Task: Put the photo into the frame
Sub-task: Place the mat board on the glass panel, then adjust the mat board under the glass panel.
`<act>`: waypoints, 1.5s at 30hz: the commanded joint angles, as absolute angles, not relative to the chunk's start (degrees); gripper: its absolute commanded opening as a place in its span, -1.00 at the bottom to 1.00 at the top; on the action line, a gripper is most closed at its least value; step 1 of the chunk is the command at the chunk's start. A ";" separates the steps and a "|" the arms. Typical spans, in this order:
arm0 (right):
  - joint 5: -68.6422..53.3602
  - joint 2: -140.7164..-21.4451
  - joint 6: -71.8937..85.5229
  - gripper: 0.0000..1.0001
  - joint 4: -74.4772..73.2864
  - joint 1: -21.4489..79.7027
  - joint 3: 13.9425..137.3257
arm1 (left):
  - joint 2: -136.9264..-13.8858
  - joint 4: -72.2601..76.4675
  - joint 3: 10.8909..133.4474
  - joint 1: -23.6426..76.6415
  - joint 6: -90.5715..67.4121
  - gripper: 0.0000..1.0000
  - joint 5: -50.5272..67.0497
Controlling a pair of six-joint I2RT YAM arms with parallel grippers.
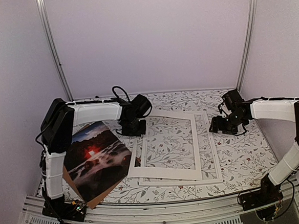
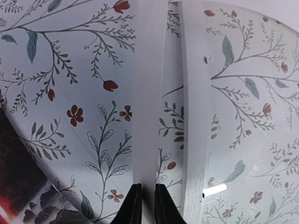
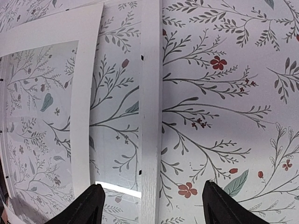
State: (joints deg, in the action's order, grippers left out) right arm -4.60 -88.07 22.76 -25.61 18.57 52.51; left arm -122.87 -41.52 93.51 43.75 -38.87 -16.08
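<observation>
From above, your left end effector (image 1: 132, 127) sits low over the floral surface (image 1: 245, 156), at the far left corner of the white mat (image 1: 164, 172). The photo (image 1: 99, 156) lies flat just to its near left side, resting on a brown backing board (image 1: 94, 202) whose corner pokes out beneath it. The frame (image 1: 214, 148) lies to the right of that end effector, with the mat lying askew on top of it and overhanging its left side. Your right end effector (image 1: 217, 126) hovers just off the frame's right rail, near its far corner.

In the left wrist view, your left end effector (image 2: 148, 205) has its fingers (image 2: 133, 207) nearly together, with a blurred white strip running up from between them. It looks clamped on the mat (image 2: 149, 70), though the blur keeps you from being sure. Just right of the fingers you see the frame (image 2: 194, 140), its grained white rail and its pane catching a glare. A dark corner of the photo (image 2: 18, 186) shows to the lower left.

In the right wrist view, your right end effector (image 3: 154, 207) is spread wide and grips nothing. The frame (image 3: 150, 93) rail runs straight ahead from between the fingers (image 3: 88, 205), and the mat (image 3: 86, 70) lies beyond it to the left.
</observation>
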 commanded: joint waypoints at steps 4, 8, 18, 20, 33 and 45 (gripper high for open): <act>-5.21 -88.63 20.61 0.52 -26.47 18.34 53.77 | -126.59 -44.93 98.56 46.31 -40.73 -0.57 -15.18; -6.28 -88.39 21.06 0.52 -25.58 18.35 52.67 | -125.09 -45.22 97.44 46.34 -40.73 -0.34 -15.16; -8.21 -87.04 21.66 0.51 -24.35 18.33 51.30 | -113.83 -35.39 83.61 42.84 -36.02 0.20 -6.82; -8.30 -86.78 21.71 0.51 -24.39 18.32 51.11 | -112.31 -32.39 80.54 41.32 -33.74 0.20 -2.32; -9.49 -86.53 22.25 0.51 -23.22 19.06 50.37 | -110.22 -21.13 71.21 34.82 -27.98 0.18 17.54; -9.21 -85.69 22.28 0.50 -22.70 19.22 49.05 | -111.97 -18.71 67.72 32.59 -28.26 0.08 23.16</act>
